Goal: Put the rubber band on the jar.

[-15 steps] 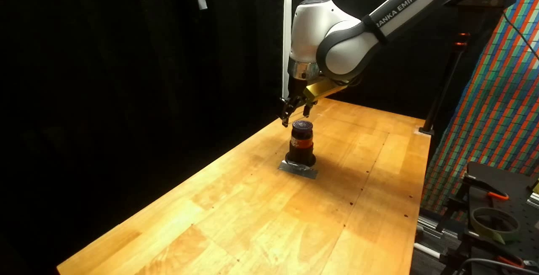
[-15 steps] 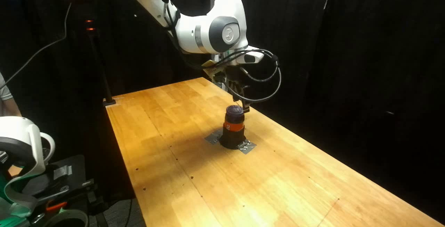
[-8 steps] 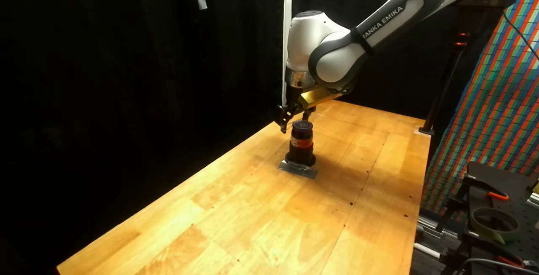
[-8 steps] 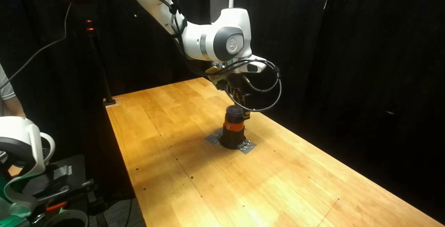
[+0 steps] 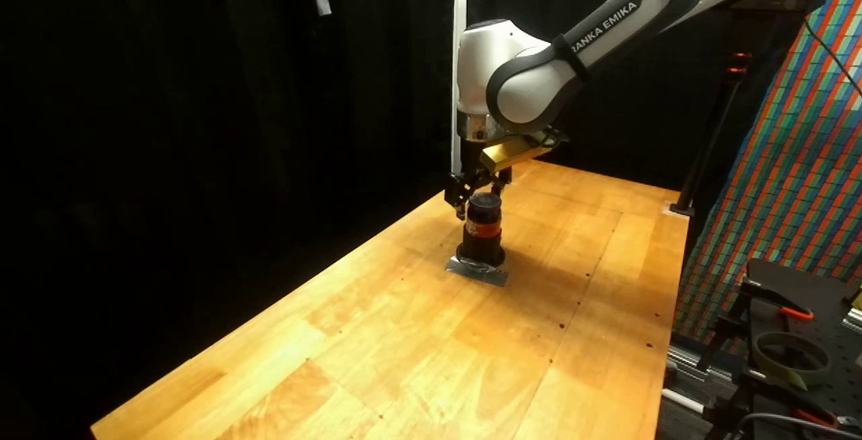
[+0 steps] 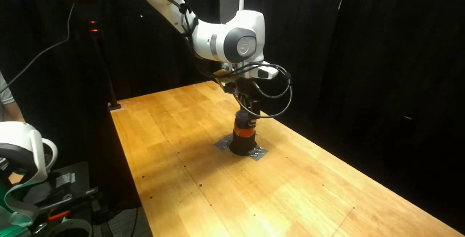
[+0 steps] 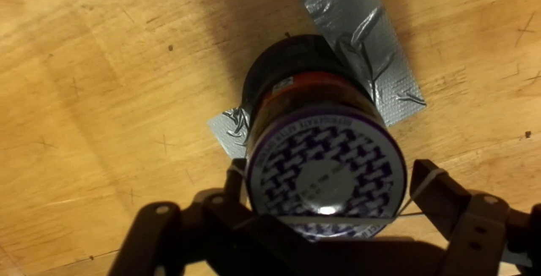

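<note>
While the spread gripper (image 7: 331, 168) stretches the band (image 7: 334, 220) across the jar (image 5: 483, 227) nearer the desk's (image 5: 377, 359) curtained edge, lower it evenly.

**Purple weave on the jar (image 5: 483, 219)**

Lid (image 7: 325, 178): purple basket-weave print over white, pale round centre, purple rim. Label (image 6: 243, 132): orange-red in both exterior views. Base (image 6: 242, 145): black. Tape pieces (image 7: 367, 47): silver-grey. Rubber band (image 7: 338, 220): off-white. Gripper (image 7: 330, 168): black. Arm (image 5: 528, 96): white, dark grey panels; block (image 5: 512, 152) beneath, gold-yellow. Table (image 5: 417, 359): honey-yellow, patchwork of lighter and darker rectangles, dark specks. To the right in an exterior view, sheet (image 5: 781, 170): orange-red, green and blue stripes, crossed by thin dark lines. Curtain (image 5: 269, 123): black.
</note>
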Available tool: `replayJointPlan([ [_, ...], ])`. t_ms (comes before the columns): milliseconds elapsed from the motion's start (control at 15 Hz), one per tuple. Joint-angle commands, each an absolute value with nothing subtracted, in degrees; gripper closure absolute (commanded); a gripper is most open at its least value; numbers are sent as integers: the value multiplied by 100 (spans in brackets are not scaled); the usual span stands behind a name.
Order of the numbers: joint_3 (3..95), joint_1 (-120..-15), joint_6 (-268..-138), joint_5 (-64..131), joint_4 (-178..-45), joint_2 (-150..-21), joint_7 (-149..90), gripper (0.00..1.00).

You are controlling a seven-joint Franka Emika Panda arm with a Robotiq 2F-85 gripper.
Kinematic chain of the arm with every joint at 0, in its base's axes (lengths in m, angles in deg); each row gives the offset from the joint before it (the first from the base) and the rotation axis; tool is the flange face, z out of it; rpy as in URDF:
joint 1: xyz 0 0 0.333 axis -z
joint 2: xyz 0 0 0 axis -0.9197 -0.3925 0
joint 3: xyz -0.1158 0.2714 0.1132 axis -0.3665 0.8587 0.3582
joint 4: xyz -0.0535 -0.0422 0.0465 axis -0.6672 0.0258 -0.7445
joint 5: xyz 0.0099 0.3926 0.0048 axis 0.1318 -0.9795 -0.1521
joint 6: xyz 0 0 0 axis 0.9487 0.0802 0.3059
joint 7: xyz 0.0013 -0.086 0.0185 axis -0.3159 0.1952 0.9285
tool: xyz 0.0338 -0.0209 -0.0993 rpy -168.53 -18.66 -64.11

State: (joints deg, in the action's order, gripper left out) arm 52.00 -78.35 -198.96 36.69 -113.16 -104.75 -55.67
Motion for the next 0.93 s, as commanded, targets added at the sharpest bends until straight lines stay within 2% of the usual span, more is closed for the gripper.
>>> replayJointPlan([
  [0, 5293, -7767, -19674, 3305, -11666, -10071, -5263, 0],
  [600, 5381, -7668, -20045, 2792, -12732, -9604, -4900, 0],
  [667, 5334, -7730, -20210, 2889, -12901, -9527, -4993, 25],
  [733, 5333, -7754, -20402, 2897, -13087, -9420, -5029, 26],
  [867, 5332, -7815, -20800, 2944, -13483, -9181, -5057, 42],
])
